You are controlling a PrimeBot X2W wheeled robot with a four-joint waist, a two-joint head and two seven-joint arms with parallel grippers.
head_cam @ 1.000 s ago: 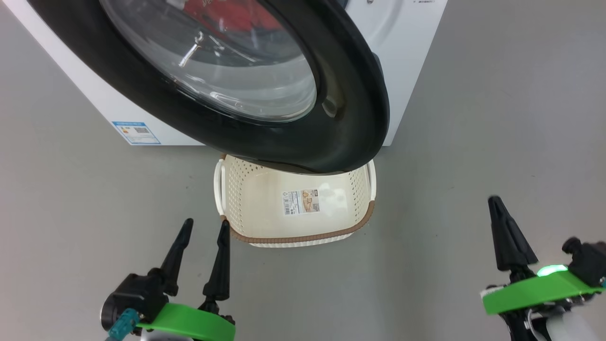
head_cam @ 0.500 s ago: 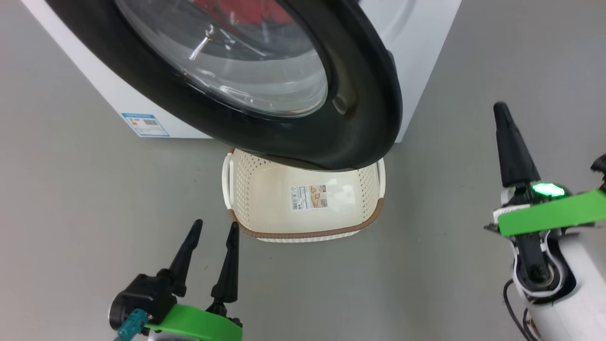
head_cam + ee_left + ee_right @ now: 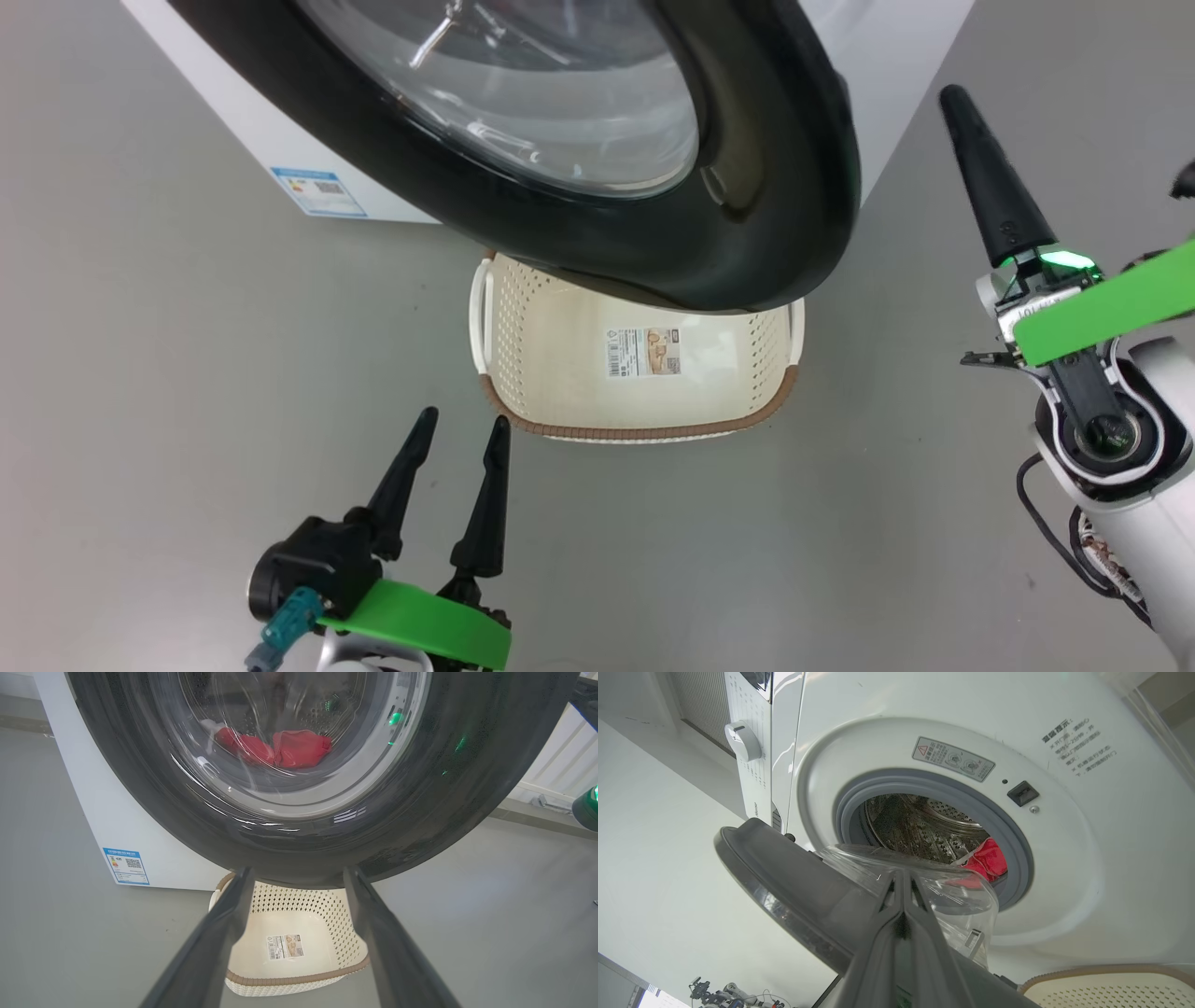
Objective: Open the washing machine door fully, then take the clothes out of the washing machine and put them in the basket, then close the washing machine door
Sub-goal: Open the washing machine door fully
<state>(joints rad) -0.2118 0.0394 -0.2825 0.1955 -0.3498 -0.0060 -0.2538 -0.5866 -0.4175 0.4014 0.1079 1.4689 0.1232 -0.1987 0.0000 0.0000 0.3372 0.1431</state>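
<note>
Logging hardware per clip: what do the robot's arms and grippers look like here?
Both the left gripper and right gripper have long, tapered black fingers, each backed by a bright green strip. The left carries a teal connector. The right has a lit green indicator, a white forearm and a black cable.

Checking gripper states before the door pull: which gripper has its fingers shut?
The right gripper: its fingers press together near the washing machine door, while the left gripper has them spread.

Bright even light, soft shadows; glare on washing machine door (image 3: 560, 140), wrist views warp at edges, prob. slightly soft
</note>
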